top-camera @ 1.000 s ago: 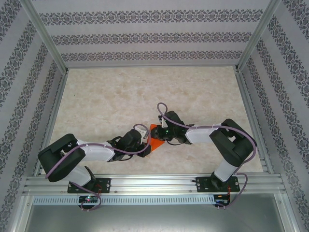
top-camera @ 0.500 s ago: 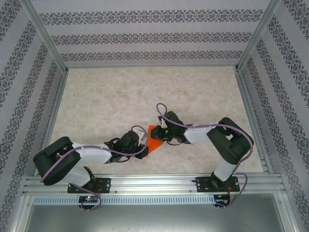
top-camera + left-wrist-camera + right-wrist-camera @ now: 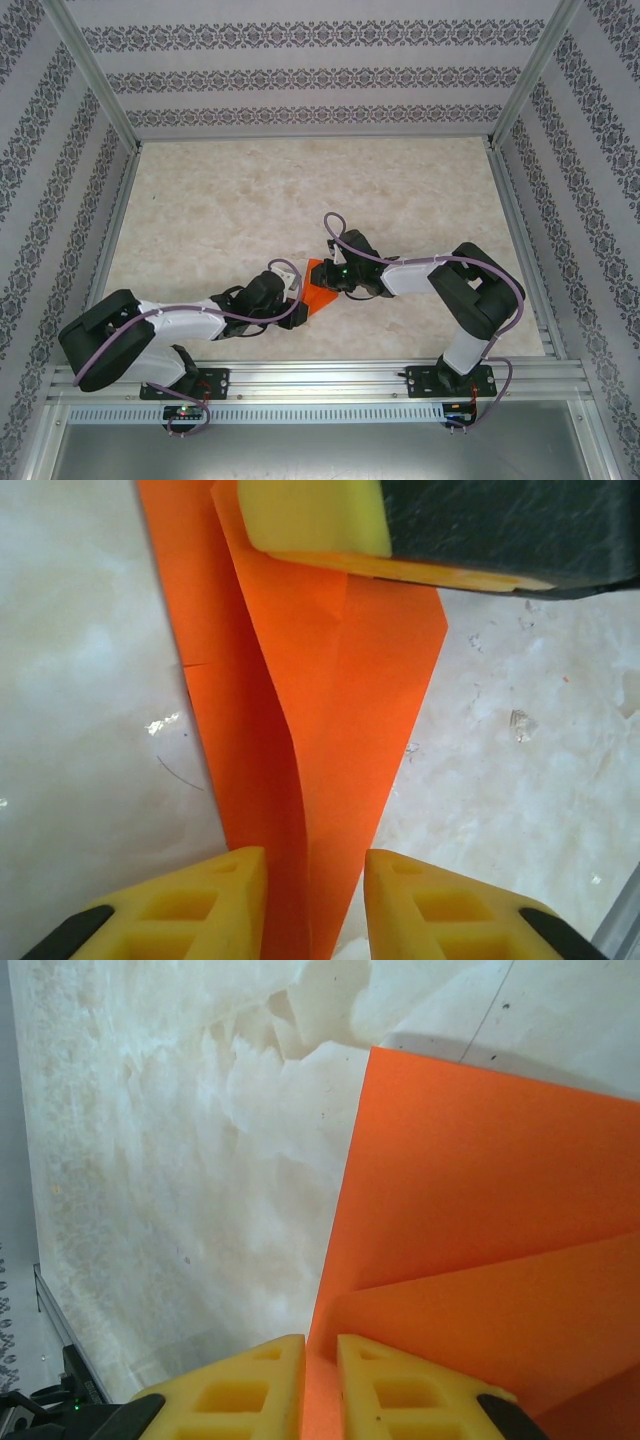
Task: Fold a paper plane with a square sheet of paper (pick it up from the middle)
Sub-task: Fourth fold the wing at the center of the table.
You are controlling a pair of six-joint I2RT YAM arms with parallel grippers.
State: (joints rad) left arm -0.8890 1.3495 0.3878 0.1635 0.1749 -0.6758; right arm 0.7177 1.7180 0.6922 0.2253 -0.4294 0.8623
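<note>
Mid-fold: right tool [image 3: 320, 1348] rests on orange paper [image 3: 350, 710]; left tool [image 3: 315, 865] loose, jaws apart astride crease [image 3: 292, 760]; next, press crease flat

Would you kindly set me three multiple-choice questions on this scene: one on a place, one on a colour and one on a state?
1. Where does the bright orange folded sheet of paper lie?
A. at the far left corner
B. between the left gripper and the right gripper, on the marbled table
C. at the far right corner

2. What colour are the left gripper's fingers?
A. blue
B. white
C. yellow

3. How does the right gripper stand?
A. slightly open over the paper
B. wide open over bare table
C. shut on nothing

Answers:
1 B: the top view shows the paper between the two gripper heads.
2 C: the left wrist view shows yellow fingers.
3 A: the right wrist view shows orange paper under the narrow gap between its fingers.
</note>
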